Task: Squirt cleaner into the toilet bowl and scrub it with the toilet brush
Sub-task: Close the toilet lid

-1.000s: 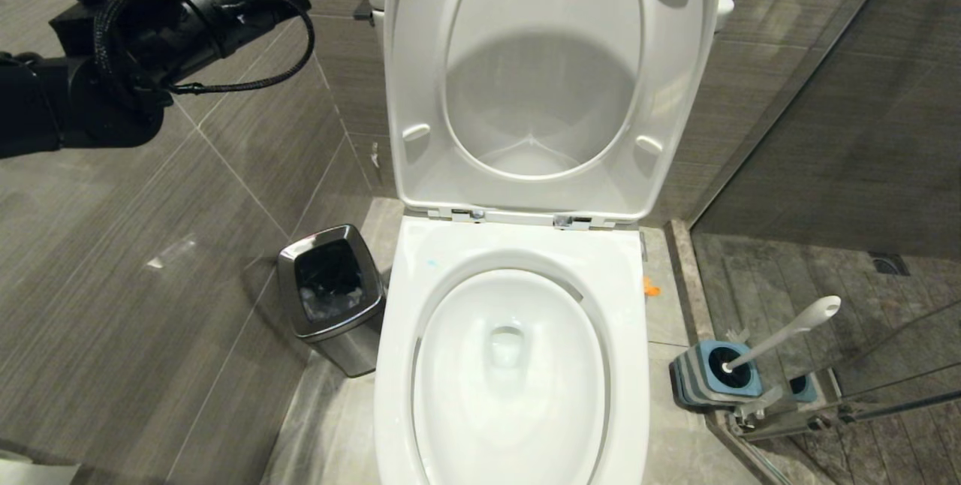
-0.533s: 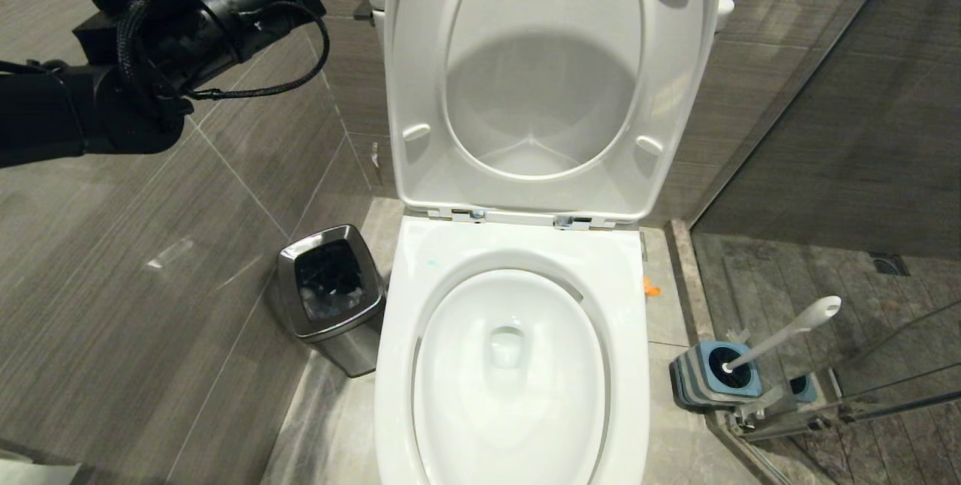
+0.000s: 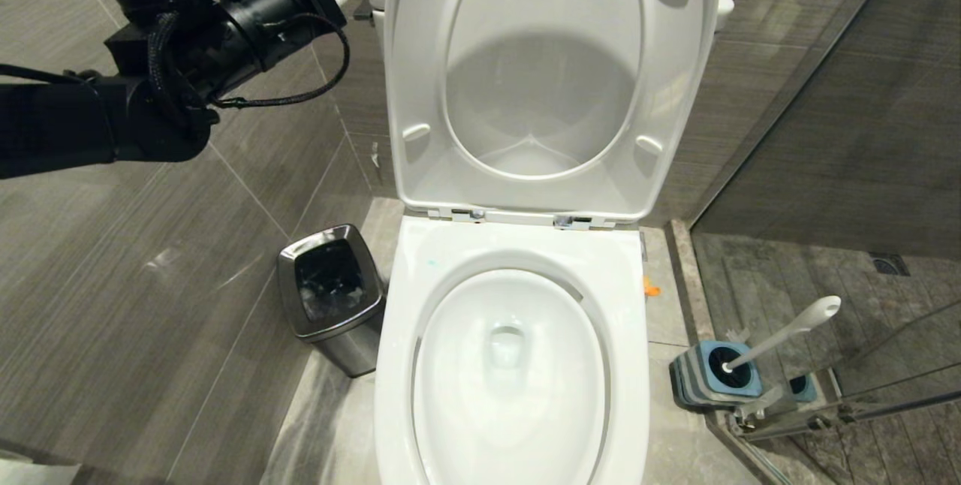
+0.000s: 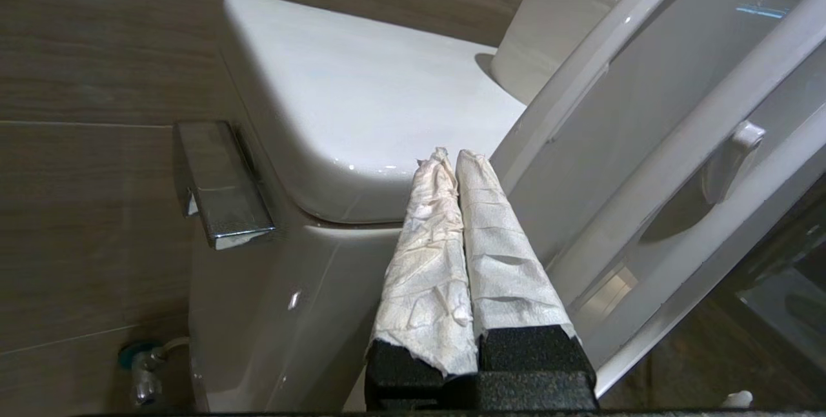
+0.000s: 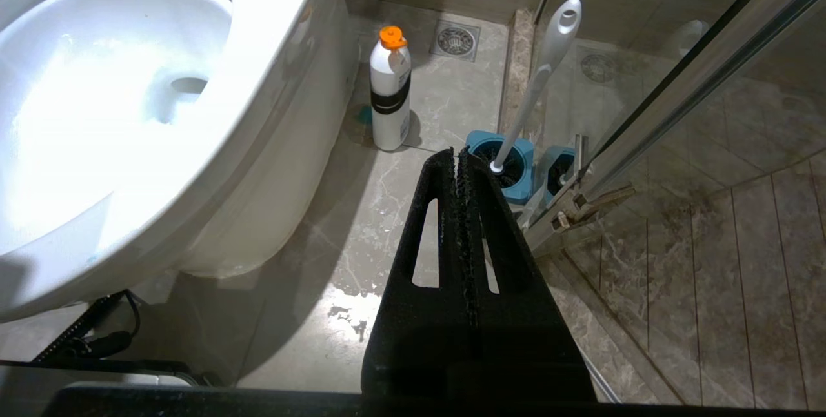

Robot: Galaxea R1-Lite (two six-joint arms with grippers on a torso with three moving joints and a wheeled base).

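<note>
So the left gripper, paper-wrapped fingers clenched on nothing, is up at the far left by the tank, with the flush lever just to its left. The toilet brush sits in its holder near right, handle leaning right. The right gripper, clenched empty too, looks nearer to it.

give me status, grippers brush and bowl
Left gripper shut, empty, by flush lever. Right gripper shut, parked low. Toilet brush in holder. Toilet bowl open, unobstructed.
</note>
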